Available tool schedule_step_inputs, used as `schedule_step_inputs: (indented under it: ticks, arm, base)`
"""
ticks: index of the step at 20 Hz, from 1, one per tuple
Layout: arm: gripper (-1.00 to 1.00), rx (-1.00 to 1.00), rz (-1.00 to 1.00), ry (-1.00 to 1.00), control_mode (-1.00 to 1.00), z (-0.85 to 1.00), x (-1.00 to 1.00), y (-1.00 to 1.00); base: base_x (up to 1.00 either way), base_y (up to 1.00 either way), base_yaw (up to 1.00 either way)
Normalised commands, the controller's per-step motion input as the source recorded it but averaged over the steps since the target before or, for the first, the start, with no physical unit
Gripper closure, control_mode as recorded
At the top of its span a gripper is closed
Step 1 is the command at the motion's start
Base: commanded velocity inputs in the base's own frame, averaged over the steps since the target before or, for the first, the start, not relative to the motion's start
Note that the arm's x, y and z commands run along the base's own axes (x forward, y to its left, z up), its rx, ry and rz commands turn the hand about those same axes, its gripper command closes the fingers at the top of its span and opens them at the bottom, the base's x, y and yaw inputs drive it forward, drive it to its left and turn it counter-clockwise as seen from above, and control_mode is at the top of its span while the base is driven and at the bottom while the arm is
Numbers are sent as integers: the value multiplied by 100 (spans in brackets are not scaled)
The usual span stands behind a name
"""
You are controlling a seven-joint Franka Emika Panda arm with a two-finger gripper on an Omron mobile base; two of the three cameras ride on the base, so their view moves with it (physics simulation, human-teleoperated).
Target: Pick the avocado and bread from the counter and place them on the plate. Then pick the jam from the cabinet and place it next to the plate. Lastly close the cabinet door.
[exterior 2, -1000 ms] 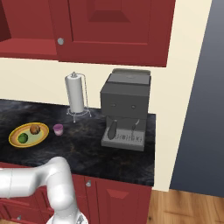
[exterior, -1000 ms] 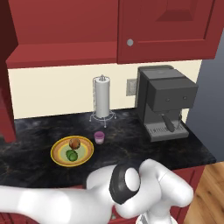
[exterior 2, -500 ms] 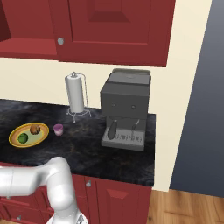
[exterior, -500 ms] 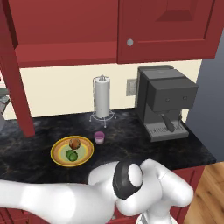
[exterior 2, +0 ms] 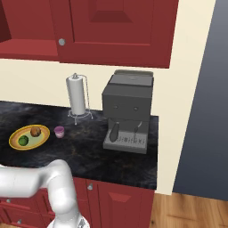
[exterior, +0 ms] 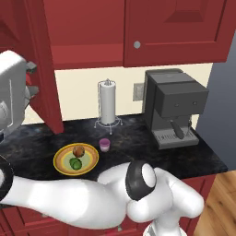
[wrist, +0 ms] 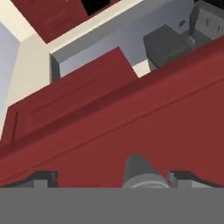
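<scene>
The cabinet door [exterior: 44,64] stands partly open, swung out over the left of the counter [exterior: 138,150]. My gripper [exterior: 32,79] is open at the far left, right against the door's outer side. In the hand view the red door panel [wrist: 131,127] is very close, with a grey knob [wrist: 142,172] between the wide-apart fingertips [wrist: 43,177]. The plate [exterior: 61,161] holds the bread [exterior: 79,150] and the avocado [exterior: 76,163]. The jam [exterior: 105,144] stands on the counter just right of the plate. The right base view shows the plate [exterior 2: 13,143], bread [exterior 2: 35,131], avocado [exterior 2: 23,140] and jam [exterior 2: 59,131].
A paper-towel roll [exterior: 108,102] on a wire stand is behind the jam. A dark coffee machine [exterior: 174,108] stands at the right end of the counter. The neighbouring cabinet door [exterior: 175,30] is closed. Red drawers [exterior 2: 116,200] sit under the counter.
The open cabinet door has swung to the right, toward closing. My hand has come into the left base view at the far left, following the door.
</scene>
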Motion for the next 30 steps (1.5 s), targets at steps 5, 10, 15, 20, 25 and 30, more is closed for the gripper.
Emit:
schedule_step_inputs:
  ticks: [5,10,15,20,25,30]
  arm:
    - [-100,0,12,18,-100,26,90,-55]
    - [-100,0,19,14,-100,18,65,-33]
    - [-100,0,21,15,-100,0,56,-39]
    - [-100,3,19,20,-100,-14,64,-54]
    - [-100,11,14,20,-100,-34,78,-70]
    - [-100,12,12,21,-100,-34,91,-64]
  base:
    - [0,0,0]
    - [0,0,0]
    - [0,0,0]
    - [0,0,0]
    - [0,0,0]
    - [0,0,0]
